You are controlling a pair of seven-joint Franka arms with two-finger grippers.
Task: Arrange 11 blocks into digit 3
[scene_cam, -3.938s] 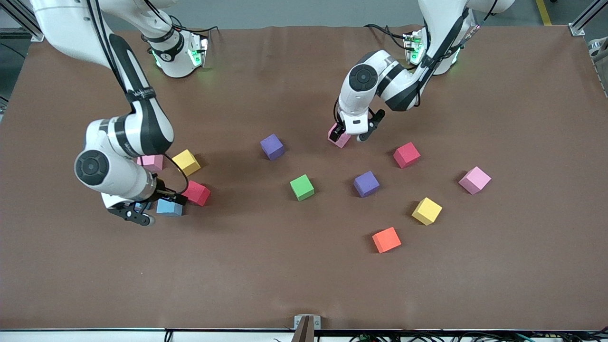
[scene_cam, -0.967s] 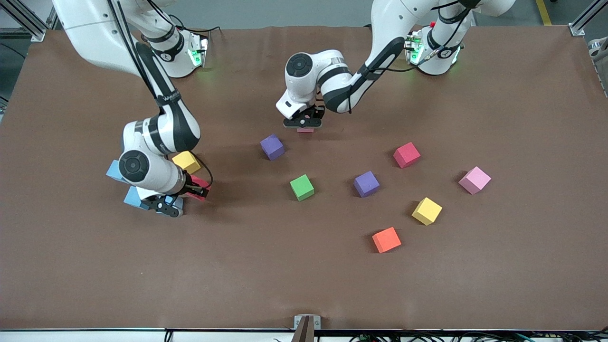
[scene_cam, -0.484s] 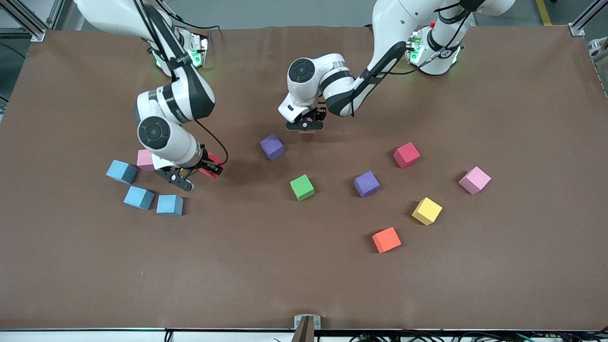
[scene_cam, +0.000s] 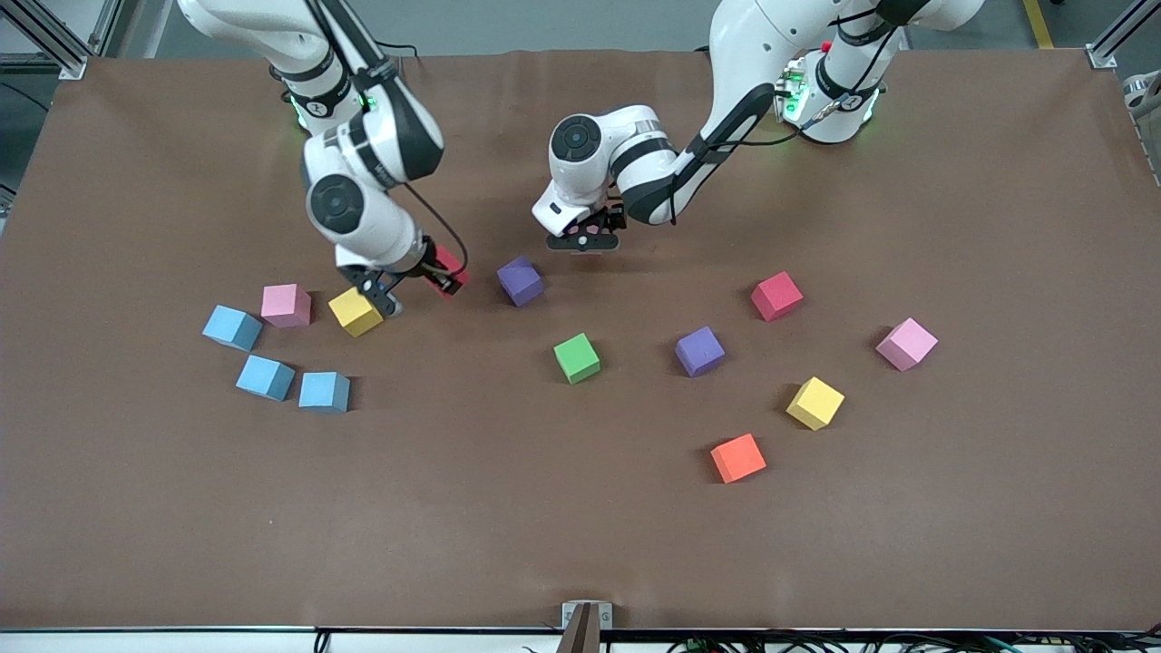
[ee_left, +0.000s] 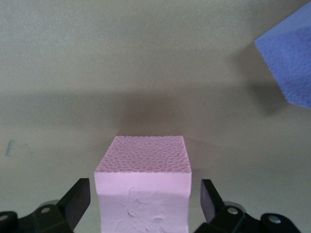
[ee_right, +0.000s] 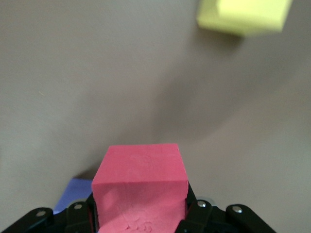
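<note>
Counted on the tabletop (scene_cam: 136, 508), across the front view: three blue blocks (scene_cam: 267, 376), two pink blocks (scene_cam: 286, 305), two yellow (scene_cam: 355, 311), two purple (scene_cam: 520, 280), one green (scene_cam: 577, 357), one red (scene_cam: 776, 296), one orange (scene_cam: 737, 457). Right gripper (scene_cam: 413, 281), jaws clamped on another red block (ee_right: 140, 187), above the tabletop. Left gripper (ee_left: 141, 204), jaws spread apart around a third pink block (ee_left: 142, 184), apparently resting down.
</note>
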